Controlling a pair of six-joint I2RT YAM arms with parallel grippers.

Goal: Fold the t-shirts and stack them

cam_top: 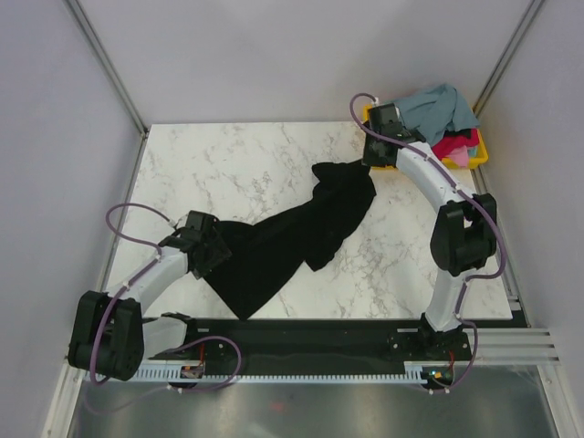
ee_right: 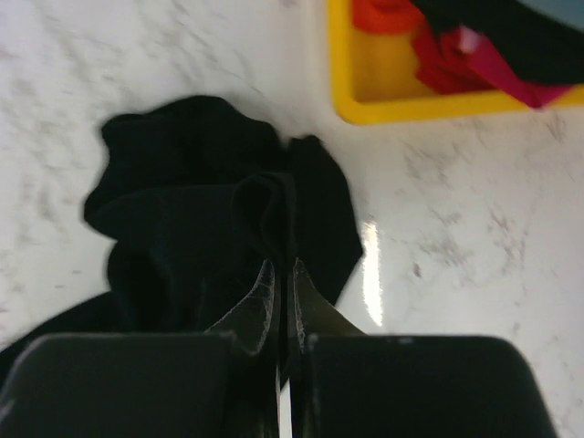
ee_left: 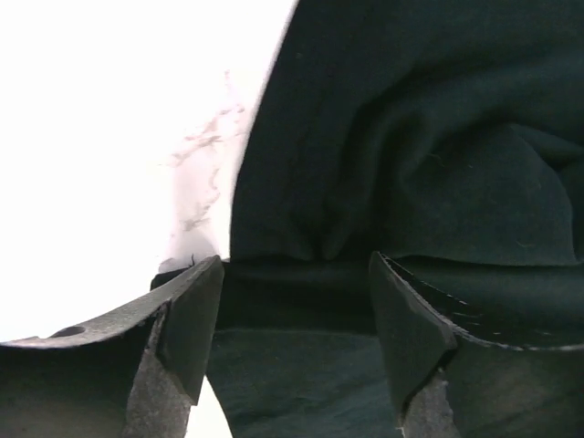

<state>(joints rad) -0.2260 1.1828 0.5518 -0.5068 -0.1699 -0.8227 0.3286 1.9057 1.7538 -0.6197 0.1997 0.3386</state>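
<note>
Black t-shirt (cam_top: pixel 292 239) lies crumpled diagonally across the desk (cam_top: pixel 237 155), near-left to far-right. Right end effector (ee_right: pixel 285 269) is closed, pinching a bunched fold at the far end, near the yellow bin (ee_right: pixel 411 109) holding the other t-shirts (cam_top: pixel 443 105). Left end effector (ee_left: pixel 297 278) has its jaws apart, straddling the near edge, cloth between them but unclamped. Step looks like spreading flat: left should grab a single layer, then both pull apart low and evenly.

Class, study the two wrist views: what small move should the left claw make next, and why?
Probably close the left claw: its jaws stand open astride a bunched edge of the black t-shirt, while the right claw is shut on a fold of its other end. With both ends held, the shirt could be spread.
</note>
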